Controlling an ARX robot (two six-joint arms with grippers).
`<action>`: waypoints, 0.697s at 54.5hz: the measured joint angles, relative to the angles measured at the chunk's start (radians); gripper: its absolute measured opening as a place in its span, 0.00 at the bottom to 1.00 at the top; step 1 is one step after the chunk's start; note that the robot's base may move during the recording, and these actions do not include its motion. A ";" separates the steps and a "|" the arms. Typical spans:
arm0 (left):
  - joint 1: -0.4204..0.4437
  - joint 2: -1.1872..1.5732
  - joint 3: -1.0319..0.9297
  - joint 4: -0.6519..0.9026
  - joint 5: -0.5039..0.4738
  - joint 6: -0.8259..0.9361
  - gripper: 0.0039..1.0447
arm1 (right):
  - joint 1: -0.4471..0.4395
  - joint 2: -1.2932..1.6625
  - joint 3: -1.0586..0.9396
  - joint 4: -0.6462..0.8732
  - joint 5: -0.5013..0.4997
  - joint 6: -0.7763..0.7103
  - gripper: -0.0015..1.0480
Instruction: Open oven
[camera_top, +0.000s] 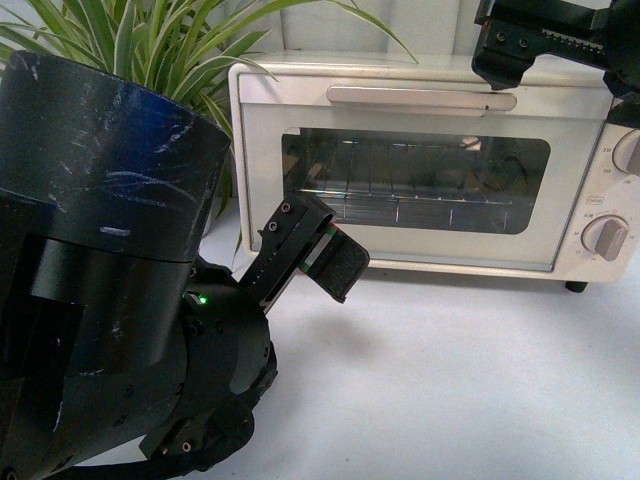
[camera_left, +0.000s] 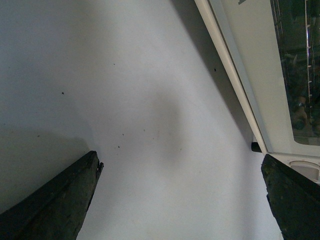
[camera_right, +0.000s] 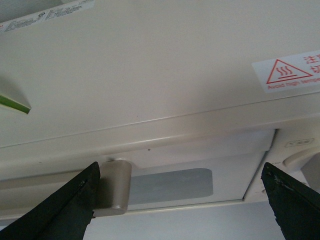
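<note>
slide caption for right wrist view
Open right gripper above the cream-white toaster oven, near one end of its silver bar handle

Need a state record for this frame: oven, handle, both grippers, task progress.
oven: shut, rack visible through the glass
handle: silver bar along the top of the door, not gripped
right gripper: open, above the oven top near the handle's right end, no contact seen
left gripper: open, low over the table by the oven's lower left corner, holding nothing
background: plant behind the oven, left
progress: opening not yet begun
</note>
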 joint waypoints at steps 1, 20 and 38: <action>0.000 0.000 0.000 0.000 0.000 0.000 0.94 | 0.002 0.006 0.007 -0.005 0.001 0.000 0.91; 0.003 0.000 0.000 0.000 0.002 -0.002 0.94 | 0.026 0.051 0.070 -0.058 0.000 0.007 0.91; 0.013 0.000 0.000 0.000 0.002 -0.003 0.94 | 0.031 0.033 0.038 -0.058 -0.028 -0.011 0.91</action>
